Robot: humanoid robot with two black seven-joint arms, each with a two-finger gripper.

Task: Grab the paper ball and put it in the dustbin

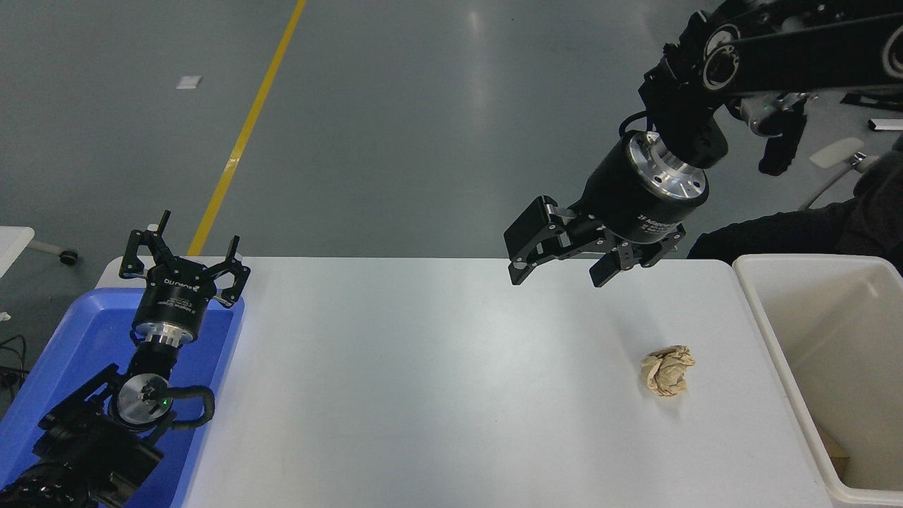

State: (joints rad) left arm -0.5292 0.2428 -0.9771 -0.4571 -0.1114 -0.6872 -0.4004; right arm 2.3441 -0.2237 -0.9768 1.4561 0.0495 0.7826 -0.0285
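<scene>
The paper ball point(667, 371), a wrinkled tan-brown wad, lies on the white table point(423, 381) at the right, close to the dustbin. The dustbin point(769, 331) is a cream-white tub at the table's right edge, with something tan showing low inside it. My right gripper point(562, 271) hangs open and empty above the table's far edge, up and to the left of the ball, well apart from it. My left gripper point(185, 257) is parked at the lower left over the blue tray, open and empty.
A shallow blue tray point(70, 331) sits at the table's left end under the left arm. A person in dark clothing point(811, 229) is at the far right behind the dustbin. Grey floor with a yellow line lies beyond the table.
</scene>
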